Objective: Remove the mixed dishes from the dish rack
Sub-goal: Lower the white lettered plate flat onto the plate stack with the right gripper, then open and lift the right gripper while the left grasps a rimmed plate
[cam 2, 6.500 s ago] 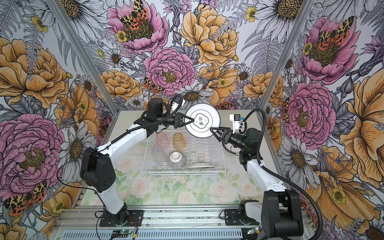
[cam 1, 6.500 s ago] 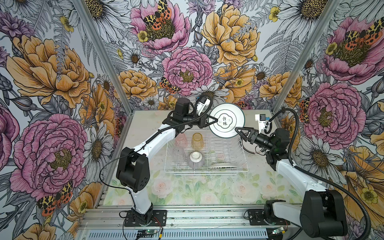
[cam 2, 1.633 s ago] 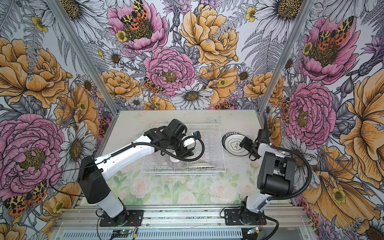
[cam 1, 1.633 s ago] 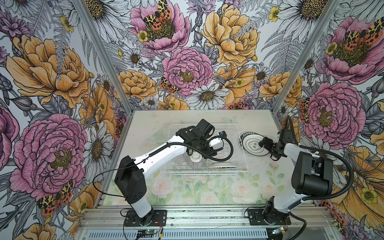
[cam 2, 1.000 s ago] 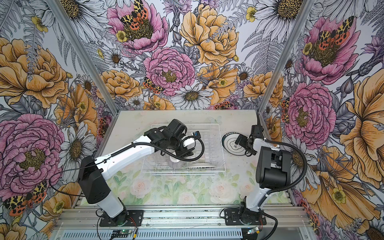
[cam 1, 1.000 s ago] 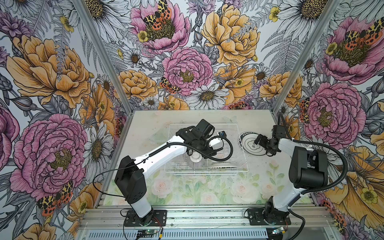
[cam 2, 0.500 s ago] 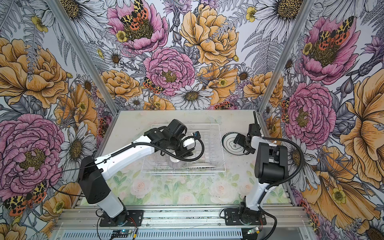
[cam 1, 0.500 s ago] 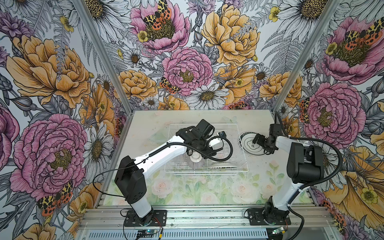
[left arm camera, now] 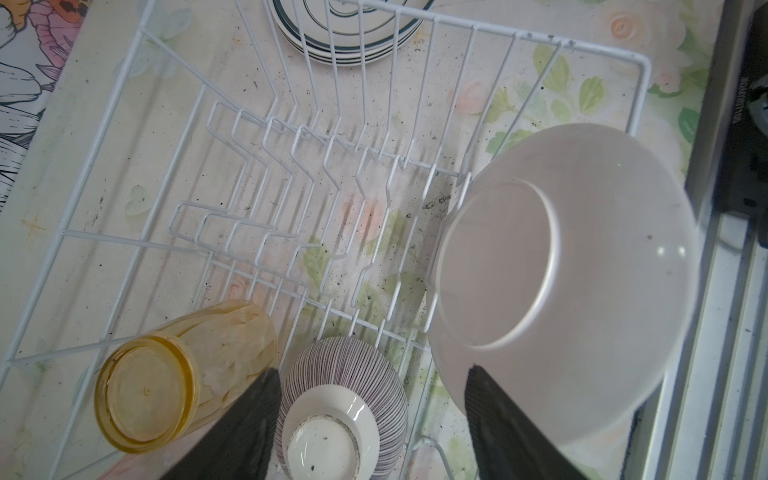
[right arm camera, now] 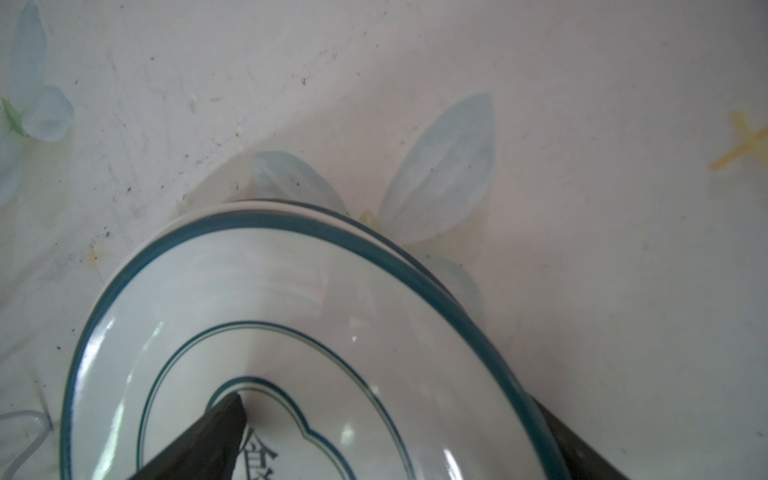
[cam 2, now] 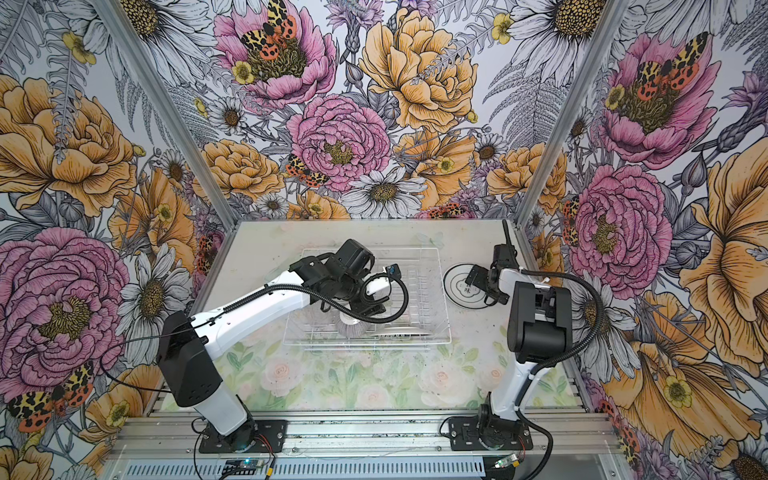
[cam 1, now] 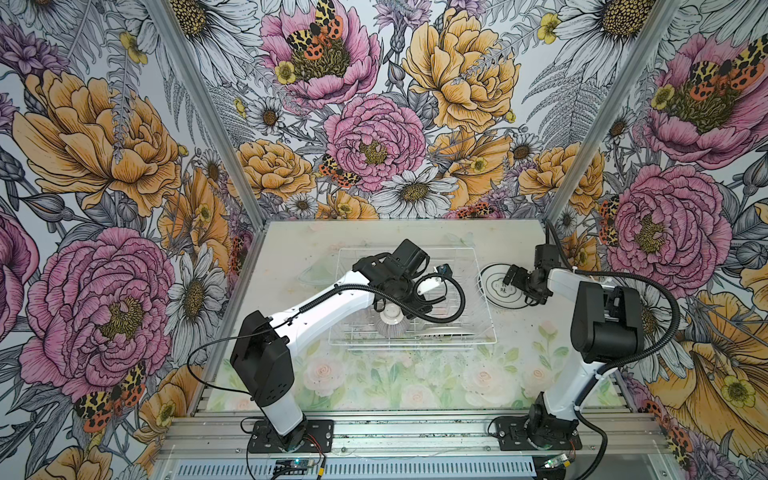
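Observation:
The white wire dish rack (cam 1: 415, 345) (cam 2: 365, 341) (left arm camera: 640, 70) sits mid-table. Inside it an upturned ribbed grey-purple bowl (cam 1: 390, 328) (cam 2: 351, 328) (left arm camera: 345, 374) stands below the open fingers of my left gripper (left arm camera: 372, 372); both fingers are clear of it. Beside the bowl an amber tumbler (left arm camera: 166, 386) stands upside down and a white plate (left arm camera: 582, 270) (cam 1: 444, 330) leans on the prongs. To the right of the rack a stack of teal-rimmed plates (cam 1: 496, 286) (cam 2: 461, 286) (right arm camera: 291, 332) rests on the table. My right gripper (cam 1: 515, 286) (right arm camera: 392, 411) is open astride the stack's rim.
The floral table mat (cam 1: 395, 386) runs from the rack to the front rail. Enclosure walls stand close on three sides. My right arm's elbow (cam 1: 602, 320) sits near the right wall. A faint clear shape (cam 1: 316, 274) lies left of the rack.
The right arm has swung its elbow inward and its gripper has come down over the plate stack. The left arm has come down and its gripper has opened; the bowl has not moved.

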Controlling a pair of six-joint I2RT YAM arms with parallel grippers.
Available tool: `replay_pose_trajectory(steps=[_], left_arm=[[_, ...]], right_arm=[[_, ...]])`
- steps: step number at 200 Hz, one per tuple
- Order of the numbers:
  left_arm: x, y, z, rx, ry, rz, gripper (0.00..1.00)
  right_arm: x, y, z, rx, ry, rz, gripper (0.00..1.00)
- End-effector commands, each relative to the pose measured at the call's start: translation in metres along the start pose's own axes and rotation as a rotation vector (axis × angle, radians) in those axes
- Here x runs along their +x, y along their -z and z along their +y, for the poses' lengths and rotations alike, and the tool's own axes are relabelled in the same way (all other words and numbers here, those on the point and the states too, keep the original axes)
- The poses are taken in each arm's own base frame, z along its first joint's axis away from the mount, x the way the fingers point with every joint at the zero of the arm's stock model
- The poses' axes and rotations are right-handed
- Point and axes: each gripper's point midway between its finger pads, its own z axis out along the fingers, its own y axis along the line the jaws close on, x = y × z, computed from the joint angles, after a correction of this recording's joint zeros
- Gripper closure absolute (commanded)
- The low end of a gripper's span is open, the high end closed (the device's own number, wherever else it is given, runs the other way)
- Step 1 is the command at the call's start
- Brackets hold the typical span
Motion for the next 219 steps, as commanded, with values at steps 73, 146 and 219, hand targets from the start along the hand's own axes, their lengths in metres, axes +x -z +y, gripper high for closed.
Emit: replay_pose_trajectory(steps=[73,146,219], left_arm=[[0.009,-0.002,0.009,-0.035,-0.017,0.043,0.28],[0.007,0.001,0.005,-0.027,-0.019,0.029,0.28],[-0.021,0.021,-0.032,0.052,-0.095,-0.067,0.31]], right_arm=[[-0.001,-0.007,0.003,0.082,0.028,0.026,0.00],[-0.004,0.002,0.001,0.102,0.035,0.012,0.01],[-0.030,0.066,-0.010,0.057,0.017,-0.132,0.00]])
